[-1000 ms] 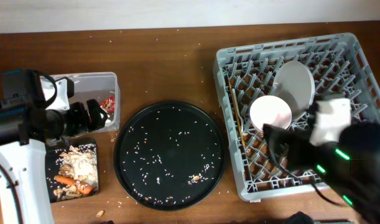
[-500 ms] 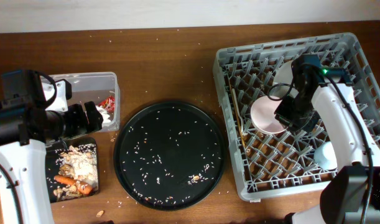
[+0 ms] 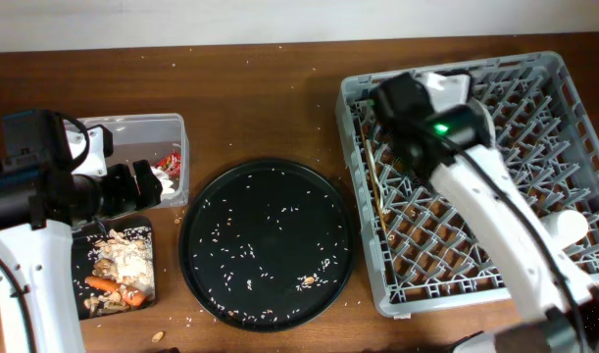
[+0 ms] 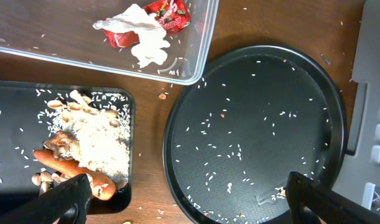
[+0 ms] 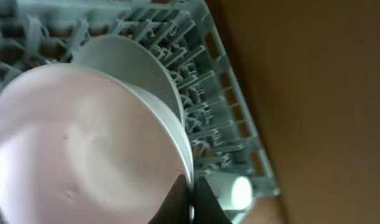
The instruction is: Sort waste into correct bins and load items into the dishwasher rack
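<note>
Waste is lying sorted in the overhead view: a red crinkled snack wrapper [image 3: 170,160] in the clear rectangular plastic tub [image 3: 132,121], an orange carrot piece [image 3: 103,284] on the flat black rectangular tray [image 3: 79,265]. In the left wrist view, the left hand [image 4: 193,199] is hanging released and empty above the desk [image 4: 270,25]. In the right wrist view, the right hand [image 5: 190,202] is grasping the rim of the white bowl [image 5: 84,143], with the large square grey plastic grid crate [image 5: 208,99] behind it.

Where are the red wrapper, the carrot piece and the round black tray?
red wrapper [image 4: 171,9], left wrist view, on its crinkled red foil
carrot piece [image 4: 68,168], left wrist view, its middle
round black tray [image 4: 301,81], left wrist view, bare patch of its floor
</note>
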Tool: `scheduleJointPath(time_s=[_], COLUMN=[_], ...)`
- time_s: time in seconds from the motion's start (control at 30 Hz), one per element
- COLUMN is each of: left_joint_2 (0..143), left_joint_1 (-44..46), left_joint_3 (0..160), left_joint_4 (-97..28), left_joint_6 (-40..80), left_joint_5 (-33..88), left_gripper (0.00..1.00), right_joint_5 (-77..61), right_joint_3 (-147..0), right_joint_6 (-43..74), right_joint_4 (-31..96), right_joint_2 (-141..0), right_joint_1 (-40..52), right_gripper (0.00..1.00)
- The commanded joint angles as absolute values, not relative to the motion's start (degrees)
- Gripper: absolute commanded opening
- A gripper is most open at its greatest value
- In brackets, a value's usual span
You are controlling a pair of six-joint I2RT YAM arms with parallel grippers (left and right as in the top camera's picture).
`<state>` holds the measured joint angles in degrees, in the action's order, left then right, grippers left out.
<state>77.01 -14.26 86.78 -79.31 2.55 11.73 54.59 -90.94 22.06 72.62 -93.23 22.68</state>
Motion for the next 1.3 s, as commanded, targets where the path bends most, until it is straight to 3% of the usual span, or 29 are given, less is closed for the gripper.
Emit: scheduleJointPath(time_s=[0.0, 0.27, 0.47, 0.63, 0.73, 0.9, 0.93, 1.03, 1.13, 1.27], left_joint_2=[76.42, 76.42, 76.42, 76.42, 76.42, 76.42, 76.42, 76.42, 76.42, 76.42], left_joint_1=[-14.41, -14.41, -14.41, -14.41, -14.41, -14.41, -14.41, -14.41, -14.41, -14.41], left_joint_3=[86.83, 86.83, 86.83, 86.83, 86.83, 86.83, 86.83, 86.83, 86.83, 86.83], left_joint_4=[-79.18, -79.18, -79.18, -79.18, -79.18, -79.18, -79.18, -79.18, -79.18, -79.18], left_joint_6=[1.48, 1.48, 1.48, 1.48, 1.48, 1.48, 1.48, 1.48, 1.48, 1.48], left_joint_5=[11.51, 11.51, 11.51, 11.51, 11.51, 11.51, 11.53, 11.51, 11.51, 11.51], left_gripper=[0.99, 0.99, 0.99, 0.99, 0.99, 0.99, 0.99, 0.99, 0.99, 0.99], right_joint_5=[63.72, 67.94, 67.77, 62.13, 70.83, 63.83, 63.83, 64.49, 59.75, 42.48], right_joint_3=[-91.31, -91.29, -91.18, -90.96, -90.91, -88.25, -87.96, -88.44, -95.88, -112.9], right_joint_6=[8.86, 7.29, 7.31, 9.45, 9.5, 12.73, 12.73, 19.97, 30.89, 30.48], right_joint_4=[67.94, 63.92, 64.25, 66.15, 69.76, 71.61, 71.64, 78.26, 90.15, 92.82], right_joint_2=[-101.14, -110.21, -110.8, -110.8, -110.8, -110.91, -110.96, -110.85, -109.14, -99.2], right_joint_1=[22.98, 24.03, 31.55, 31.62, 31.86, 36.38, 38.11, 40.49, 40.56, 40.56], right_gripper=[0.04, 0.04, 0.04, 0.04, 0.04, 0.04, 0.08, 0.47, 0.52, 0.56])
